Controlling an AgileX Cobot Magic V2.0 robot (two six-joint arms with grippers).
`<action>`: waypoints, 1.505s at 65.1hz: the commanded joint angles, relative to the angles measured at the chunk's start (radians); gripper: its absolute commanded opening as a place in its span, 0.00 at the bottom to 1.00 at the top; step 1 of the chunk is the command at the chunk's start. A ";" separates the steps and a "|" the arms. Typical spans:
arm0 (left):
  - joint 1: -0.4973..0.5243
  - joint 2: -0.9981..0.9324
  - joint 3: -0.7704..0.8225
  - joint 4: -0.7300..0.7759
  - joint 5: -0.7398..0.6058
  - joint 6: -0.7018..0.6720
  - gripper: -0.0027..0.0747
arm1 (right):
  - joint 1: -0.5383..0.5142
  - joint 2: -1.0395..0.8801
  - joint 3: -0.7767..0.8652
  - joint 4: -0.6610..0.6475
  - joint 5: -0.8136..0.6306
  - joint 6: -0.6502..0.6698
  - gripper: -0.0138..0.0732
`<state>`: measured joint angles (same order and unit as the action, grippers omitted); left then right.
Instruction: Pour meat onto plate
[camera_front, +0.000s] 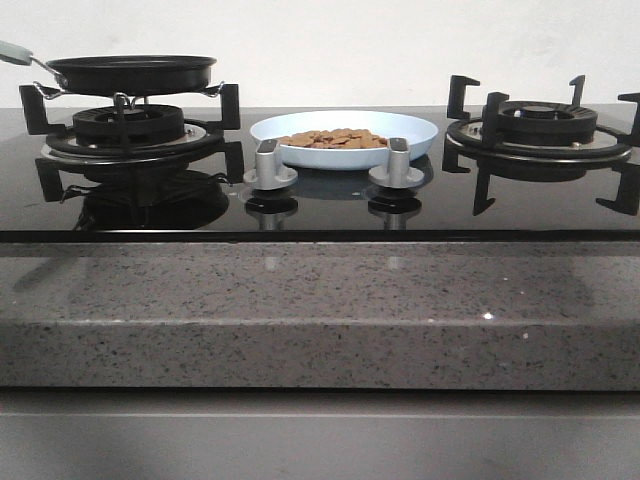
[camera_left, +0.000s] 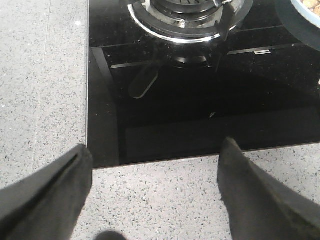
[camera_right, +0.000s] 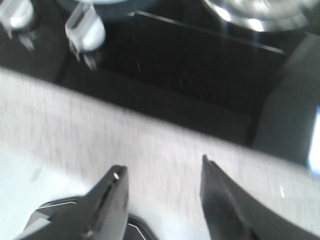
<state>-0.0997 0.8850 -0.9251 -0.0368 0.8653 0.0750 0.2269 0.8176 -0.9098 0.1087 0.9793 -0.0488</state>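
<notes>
The pale blue plate (camera_front: 345, 140) sits on the black glass hob between the two burners, and the heap of light-brown meat (camera_front: 335, 138) lies in it. A black frying pan (camera_front: 132, 72) rests on the left burner. Neither arm shows in the front view. My left gripper (camera_left: 156, 157) is open and empty over the stone counter at the hob's front edge; a sliver of the plate (camera_left: 307, 9) shows at the corner. My right gripper (camera_right: 162, 175) is open and empty over the counter, in a blurred view.
Two silver knobs (camera_front: 270, 165) (camera_front: 397, 163) stand in front of the plate; both knobs show in the right wrist view. The right burner (camera_front: 540, 125) is bare. The left burner's ring (camera_left: 185, 20) shows in the left wrist view. A speckled stone counter (camera_front: 320, 300) fronts the hob.
</notes>
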 joint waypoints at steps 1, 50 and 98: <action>-0.008 -0.003 -0.026 -0.003 -0.054 -0.010 0.70 | 0.000 -0.123 0.043 -0.009 -0.010 0.016 0.58; -0.008 -0.003 -0.026 -0.011 -0.050 -0.010 0.56 | 0.000 -0.409 0.198 -0.009 0.136 0.016 0.39; -0.008 -0.003 -0.026 -0.094 -0.080 -0.010 0.01 | 0.000 -0.409 0.221 -0.004 0.137 0.016 0.08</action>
<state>-0.0997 0.8850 -0.9235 -0.1156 0.8511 0.0750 0.2269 0.4024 -0.6668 0.1029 1.1665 -0.0327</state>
